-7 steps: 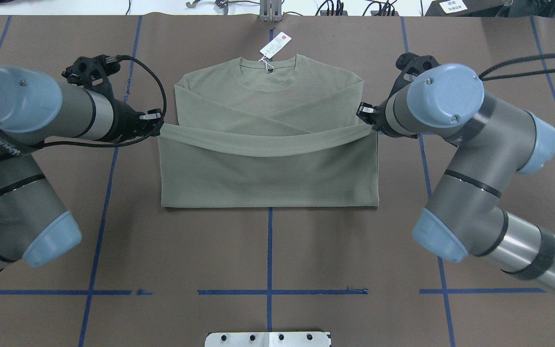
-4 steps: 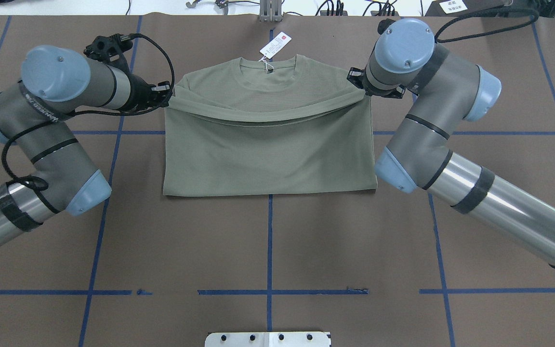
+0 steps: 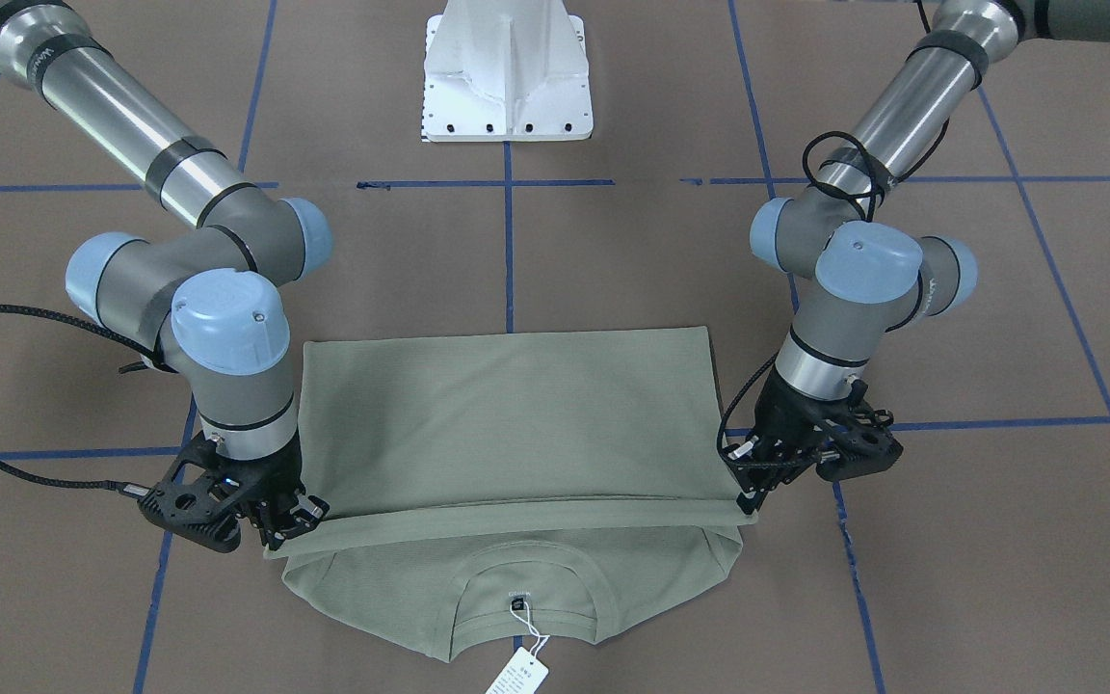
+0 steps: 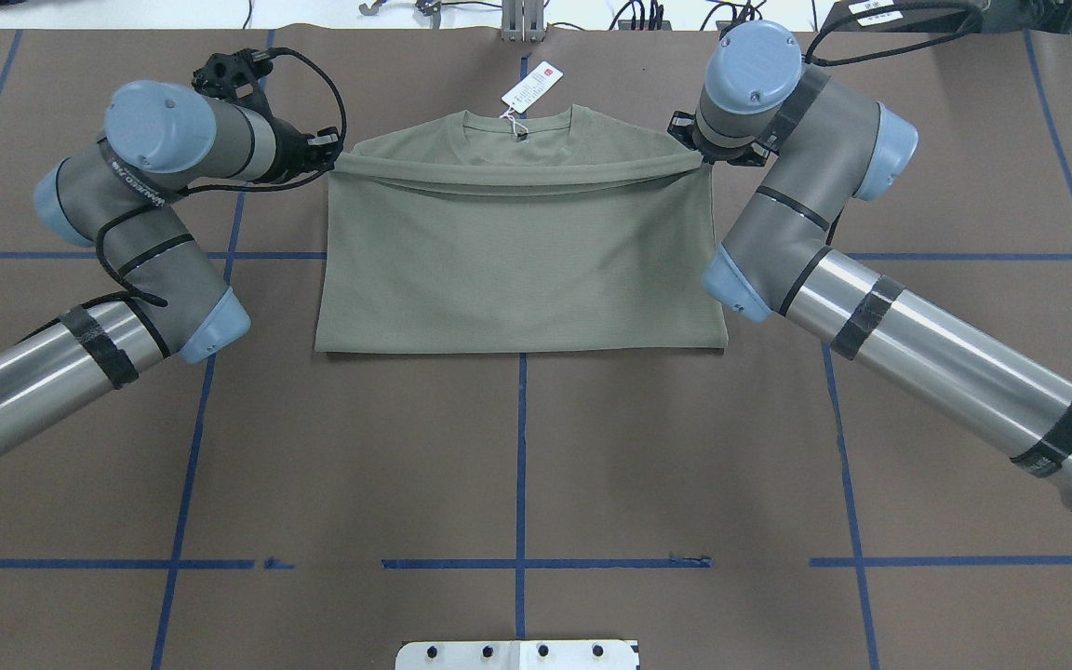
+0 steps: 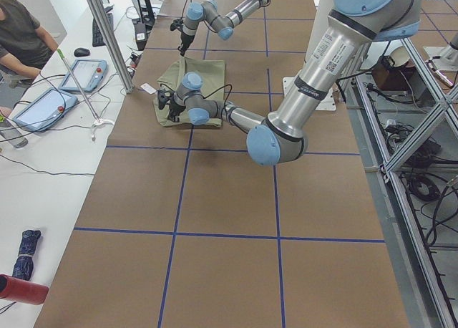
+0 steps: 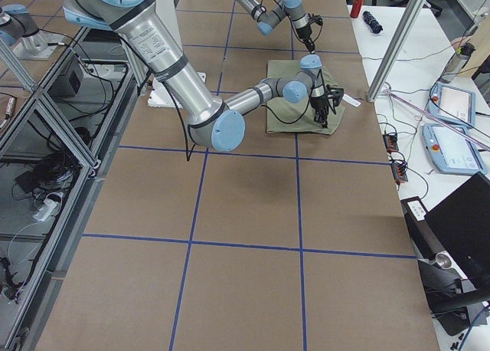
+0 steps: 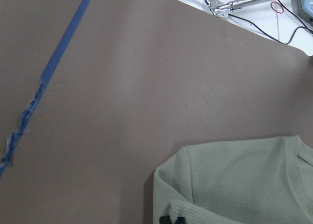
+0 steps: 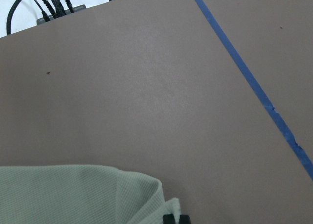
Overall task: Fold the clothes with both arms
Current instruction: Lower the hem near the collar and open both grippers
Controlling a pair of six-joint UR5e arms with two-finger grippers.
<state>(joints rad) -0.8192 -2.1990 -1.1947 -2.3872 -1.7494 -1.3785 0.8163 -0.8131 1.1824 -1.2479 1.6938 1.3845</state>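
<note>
— So, any legible text?
— Barely. One white hang tag (image 4: 532,87) on a string at the collar has faint grey print, but it is too small to read. The dark neck label (image 3: 516,604) inside the collar is unreadable. White lettering runs along the left arm (image 4: 131,191); can't make it out.
— Counts?
— One shirt (image 4: 517,270), one tag, one neck label. Two arms, two grippers. One white base (image 3: 509,72).
— Shirt position?
— On the brown table (image 4: 517,465), far centre in the overhead view, collar toward the far edge. The lower half is doubled up over the chest. Its raised edge spans from gripper to gripper, just short of the collar.
— Grip?
— Left gripper (image 4: 329,156) is clamped on that edge's left corner, right gripper (image 4: 692,149) on the right corner. Both wrist views show fabric bunched at the black fingertips.
</note>
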